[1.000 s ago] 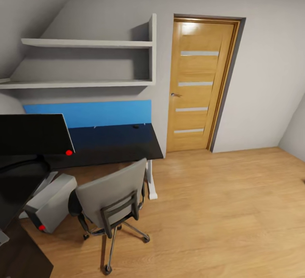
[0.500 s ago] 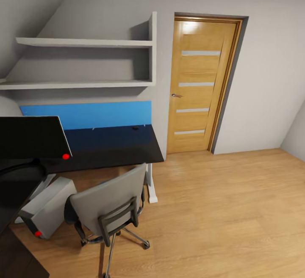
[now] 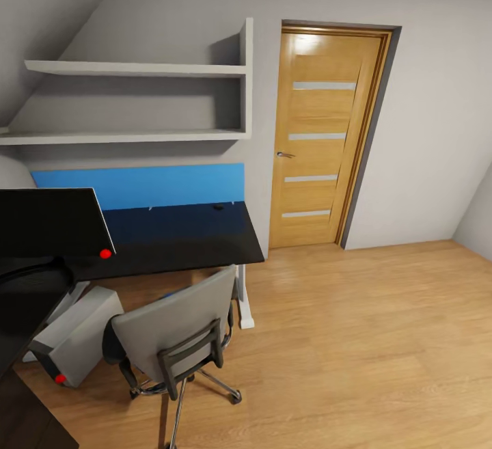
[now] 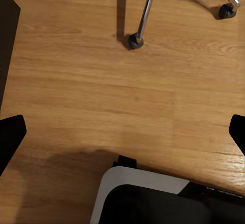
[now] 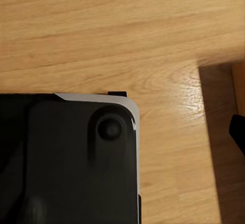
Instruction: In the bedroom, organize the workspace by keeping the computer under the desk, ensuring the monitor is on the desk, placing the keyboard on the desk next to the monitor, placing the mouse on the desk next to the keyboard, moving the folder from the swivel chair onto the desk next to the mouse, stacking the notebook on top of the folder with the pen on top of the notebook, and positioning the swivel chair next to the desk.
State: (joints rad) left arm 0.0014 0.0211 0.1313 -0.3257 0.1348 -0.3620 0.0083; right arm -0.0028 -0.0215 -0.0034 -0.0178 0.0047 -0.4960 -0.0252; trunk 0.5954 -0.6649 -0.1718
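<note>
Wooden floor [image 3: 355, 339], black desk [image 3: 184, 237], door [image 3: 321, 134]

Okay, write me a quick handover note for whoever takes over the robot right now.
Grippers: the left's dark fingertips sit wide apart over bare wood floor, open and empty; the right's state is unclear.
Placed: monitor on the desk; computer on the floor, partly under the desk; swivel chair close by the desk.
Left: a bit of blue shows on the chair seat, possibly the folder. Keyboard, notebook and pen not located; a small dark object may be the mouse.
</note>
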